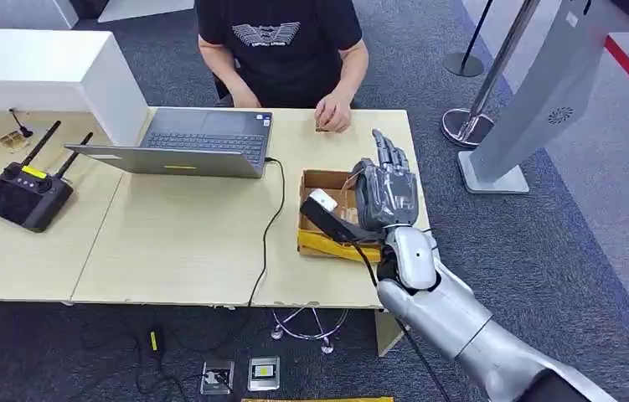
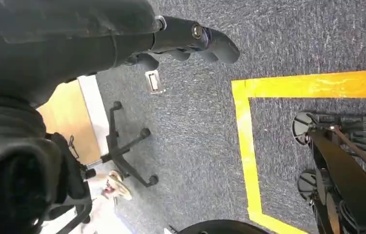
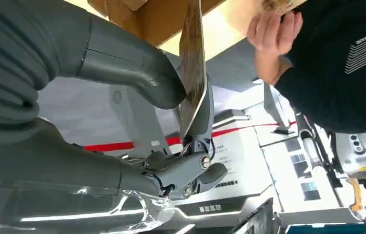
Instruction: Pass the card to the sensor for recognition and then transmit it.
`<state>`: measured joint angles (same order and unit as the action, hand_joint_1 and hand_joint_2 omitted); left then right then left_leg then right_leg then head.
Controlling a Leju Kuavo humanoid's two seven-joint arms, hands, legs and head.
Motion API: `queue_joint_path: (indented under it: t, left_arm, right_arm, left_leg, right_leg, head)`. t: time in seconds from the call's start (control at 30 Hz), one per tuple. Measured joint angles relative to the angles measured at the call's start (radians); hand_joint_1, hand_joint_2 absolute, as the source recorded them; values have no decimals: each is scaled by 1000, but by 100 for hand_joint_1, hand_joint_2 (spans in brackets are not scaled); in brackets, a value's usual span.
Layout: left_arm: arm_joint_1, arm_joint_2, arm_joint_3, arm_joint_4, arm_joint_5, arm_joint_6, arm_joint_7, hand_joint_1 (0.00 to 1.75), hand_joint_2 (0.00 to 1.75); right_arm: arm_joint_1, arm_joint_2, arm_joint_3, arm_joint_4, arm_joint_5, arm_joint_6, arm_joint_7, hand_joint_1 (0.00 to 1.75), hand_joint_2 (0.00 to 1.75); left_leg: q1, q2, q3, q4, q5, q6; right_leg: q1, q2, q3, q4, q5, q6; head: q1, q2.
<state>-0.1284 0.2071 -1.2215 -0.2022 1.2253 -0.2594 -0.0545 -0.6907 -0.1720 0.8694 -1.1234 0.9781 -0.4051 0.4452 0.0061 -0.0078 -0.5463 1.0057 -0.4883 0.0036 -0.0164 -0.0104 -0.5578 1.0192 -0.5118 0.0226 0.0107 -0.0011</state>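
A: Start with the big things. What is on the table (image 1: 185, 243)?

B: A laptop (image 1: 202, 144) at the far edge, with a person (image 1: 281, 46) seated behind it. Near the right end sits an open cardboard box (image 1: 323, 219) below the right wrist's camera, a dark unit with a pale top.

A: And the arms?

B: The right hand (image 1: 386, 188) hovers over the box's right side. The left hand (image 2: 190, 41) hangs down over carpet, fingers loosely curled on nothing, so the right is the 1 that matters.

A: Where is the card?

B: In the right wrist view, the card (image 3: 193, 73) is pinched between the thick thumb (image 3: 137, 73) and a dark finger behind it; the head view shows the other fingers stretched out straight. Its long axis runs out past the fingertips.

A: Which way to the sensor?

B: I can't tell; what lies just beside the hand, toward the robot's left, is its own wrist camera. The person's hand (image 1: 333, 113) rests beyond the box, likely the handover side.
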Motion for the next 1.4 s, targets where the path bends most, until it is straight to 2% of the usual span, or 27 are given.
queue_joint_path:
  t: [0.13,0.43,0.63,1.07,1.1,1.13,1.17,1.2,1.4]
  left_arm:
    - [0,-2,0,0,0,0,2,0,0]
    - [0,-7,0,0,7,0,-3,0,0]
    - [0,-8,0,0,3,0,-8,0,0]
    - [0,-7,0,0,-4,0,-8,0,0]
    - [0,-7,0,0,-4,0,-8,0,0]
    - [0,-7,0,0,-4,0,-8,0,0]
    - [0,-7,0,0,-4,0,-8,0,0]
    - [0,-6,0,0,-5,0,-8,0,0]
    - [0,-5,0,5,-10,0,-8,0,0]
  right_arm:
    - [-5,10,0,0,-3,0,-8,175,175]
    - [-37,58,3,50,-51,-41,-75,175,175]
    - [-59,87,4,94,-58,-44,-78,175,175]
    - [-67,95,4,132,-68,-45,-60,175,175]
    - [-67,95,4,134,-68,-45,-58,106,175]
    - [-67,95,4,136,-68,-45,-58,7,175]
    - [-67,95,4,138,-67,-44,-57,0,175]
    - [-67,95,4,140,-60,-44,-54,0,0]
    - [-67,95,4,156,-19,-47,-50,0,0]
  left_leg:
    - [0,0,0,0,0,0]
    - [0,0,0,0,0,0]
    - [0,0,0,0,0,0]
    - [0,0,0,0,0,0]
    - [0,0,0,0,0,0]
    - [0,0,0,0,0,0]
    - [0,0,0,0,0,0]
    - [0,0,0,0,0,0]
    - [0,0,0,0,0,0]
  right_leg:
    - [0,0,0,0,0,0]
    - [0,0,0,0,0,0]
    - [0,0,0,0,0,0]
    - [0,0,0,0,0,0]
    - [0,0,0,0,0,0]
    - [0,0,0,0,0,0]
    - [0,0,0,0,0,0]
    - [0,0,0,0,0,0]
    - [0,0,0,0,0,0]
  head:
    - [0,0]
    - [0,0]
    - [0,0]
    - [0,0]
    - [0,0]
    - [0,0]
    - [0,0]
    - [0,0]
    - [0,0]
